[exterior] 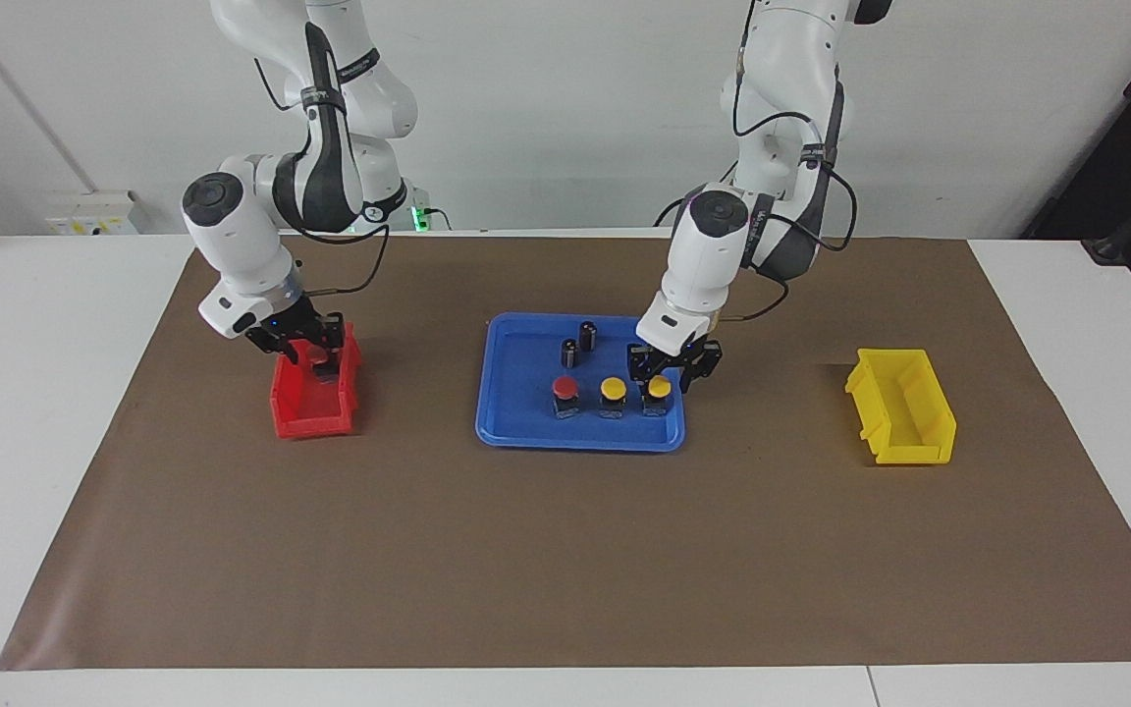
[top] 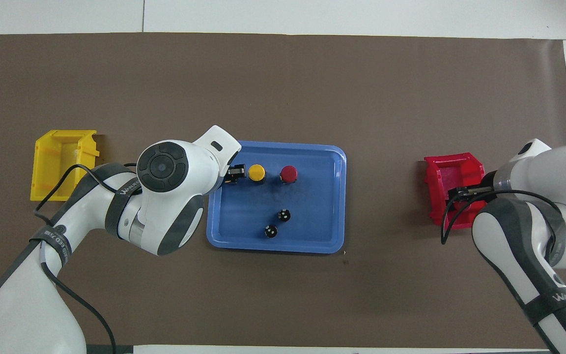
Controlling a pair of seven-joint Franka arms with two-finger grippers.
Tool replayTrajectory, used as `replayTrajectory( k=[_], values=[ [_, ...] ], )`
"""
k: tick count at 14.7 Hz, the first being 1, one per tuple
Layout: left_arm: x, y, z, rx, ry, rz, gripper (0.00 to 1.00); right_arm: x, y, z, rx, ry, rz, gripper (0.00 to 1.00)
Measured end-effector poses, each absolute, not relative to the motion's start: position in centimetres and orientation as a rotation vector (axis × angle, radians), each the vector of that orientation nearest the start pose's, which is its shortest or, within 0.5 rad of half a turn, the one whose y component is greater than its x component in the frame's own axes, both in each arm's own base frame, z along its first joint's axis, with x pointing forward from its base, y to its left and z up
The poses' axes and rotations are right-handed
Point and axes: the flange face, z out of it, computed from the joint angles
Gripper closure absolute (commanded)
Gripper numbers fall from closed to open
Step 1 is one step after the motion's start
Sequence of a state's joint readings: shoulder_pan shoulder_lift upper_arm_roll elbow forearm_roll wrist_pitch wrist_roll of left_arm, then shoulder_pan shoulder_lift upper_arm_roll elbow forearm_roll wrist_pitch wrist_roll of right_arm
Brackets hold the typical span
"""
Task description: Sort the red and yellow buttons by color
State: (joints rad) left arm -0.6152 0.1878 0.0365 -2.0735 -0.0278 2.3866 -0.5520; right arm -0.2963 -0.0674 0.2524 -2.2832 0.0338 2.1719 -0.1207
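On the blue plastic tray [exterior: 516,412], along its edge farthest from us, a red-capped push-button [exterior: 565,391] and two yellow-capped push-buttons [exterior: 612,392] on black boxy bases stand in a row. Our left gripper [exterior: 661,377] straddles the yellow button at the left arm's end [exterior: 659,389]; whether it is clamped yet we cannot tell. Two dark capless cylinders [exterior: 578,344] stand nearer us. Our right gripper [exterior: 315,355] hangs over the red plastic bin [exterior: 302,417]; its jaws are opening. A yellow plastic bin [exterior: 904,427] sits toward the left arm's end of the brown mat [exterior: 565,560].
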Motion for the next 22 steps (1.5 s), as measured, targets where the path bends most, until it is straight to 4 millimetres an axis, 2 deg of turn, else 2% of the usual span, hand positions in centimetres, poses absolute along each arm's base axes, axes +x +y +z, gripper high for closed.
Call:
replayTrajectory(
  k=[2, 4, 5, 7, 8, 9, 10, 12, 14, 17, 18, 19, 20, 22],
  values=[
    [49.2, -32.6, 35.4, -3.223, -0.001, -0.159, 0.98, 51.3, -2.1, 40.2, -3.123, -0.073, 0.072, 0.28],
    [49.3, -33.0, 36.3, -3.226, -0.020, -0.134, 0.98, 52.4, -1.9, 43.3, -3.121, -0.067, 0.070, 0.20],
    [49.6, -33.2, 37.6, -3.226, -0.032, -0.104, 0.98, 53.1, -1.6, 45.1, -3.118, -0.064, 0.066, 0.16],
    [50.2, -32.8, 41.6, -3.226, -0.058, -0.056, 0.98, 54.5, -0.1, 48.3, -3.110, -0.055, 0.064, 0.07],
    [50.6, -31.9, 43.7, -3.221, -0.082, -0.040, 0.99, 55.4, 1.2, 49.5, -3.106, -0.044, 0.058, 0.01],
    [51.1, -30.3, 45.3, -3.215, -0.108, -0.020, 0.99, 56.2, 2.9, 50.7, -3.101, -0.030, 0.043, 0.01],
    [51.6, -28.4, 46.6, -3.206, -0.128, 0.002, 0.98, 57.0, 4.8, 51.7, -3.095, -0.009, 0.020, 0.01],
    [53.1, -23.1, 48.2, -3.190, -0.157, 0.051, 0.98, 58.3, 10.5, 53.0, -3.075, 0.071, -0.022, 0.01],
    [54.9, -15.6, 49.0, -3.183, -0.182, 0.086, 0.99, 58.6, 17.3, 52.8, -3.072, 0.109, -0.026, 0.01],
    [56.7, -4.0, 49.1, -3.171, -0.361, 0.093, 0.99, 58.2, 27.9, 49.7, -3.080, 0.208, -0.074, 0.00],
    [56.8, -0.7, 49.1, -3.169, -0.402, 0.089, 0.98, 57.8, 30.8, 48.4, -3.068, 0.228, -0.087, 0.00],
    [56.8, 1.9, 49.1, -3.169, -0.423, 0.081, 0.99, 57.2, 33.3, 46.8, -3.063, 0.236, -0.089, 0.00],
    [56.9, 3.7, 49.0, -3.168, -0.442, 0.070, 0.98, 56.7, 35.2, 45.3, -3.063, 0.232, -0.090, 0.00],
    [57.1, 5.4, 48.6, -3.166, -0.462, 0.043, 0.99, 56.6, 36.6, 42.5, -3.062, 0.218, -0.099, 0.04]
  ],
)
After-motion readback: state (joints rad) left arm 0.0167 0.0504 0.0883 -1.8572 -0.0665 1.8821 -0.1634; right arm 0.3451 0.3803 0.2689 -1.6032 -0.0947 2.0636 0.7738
